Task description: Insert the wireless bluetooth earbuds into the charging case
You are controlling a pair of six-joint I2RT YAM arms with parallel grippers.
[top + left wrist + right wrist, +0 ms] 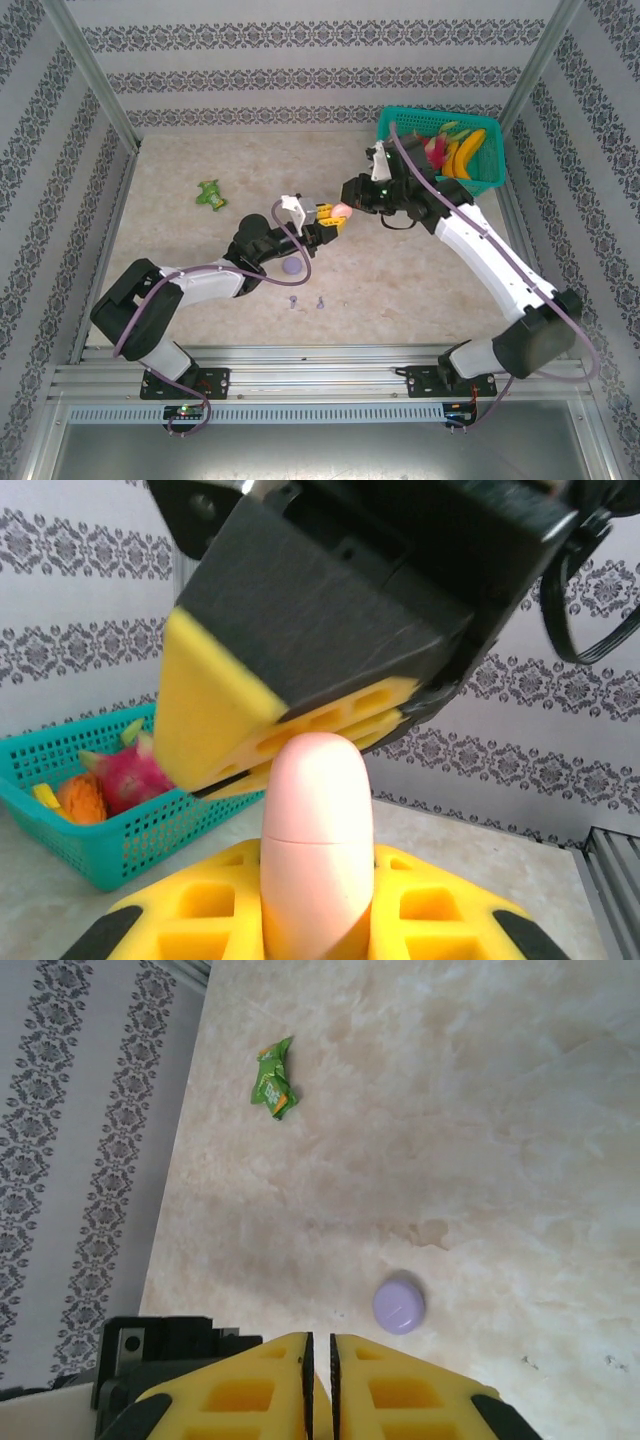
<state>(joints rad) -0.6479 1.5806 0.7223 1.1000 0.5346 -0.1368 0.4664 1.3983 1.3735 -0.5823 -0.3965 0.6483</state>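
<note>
Left pincer [318, 870] clenched on pink case [318, 800] — right pincer [320, 1342] nearly closed at its top

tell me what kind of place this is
Likely a staged robot test booth: wallpapered panels in an aluminium frame enclose a marble-look tabletop, with left arm and right arm bolted to rails.

Left jaws clamp the upright pink case [318, 850] — right jaws, nearly closed, just above.
</note>
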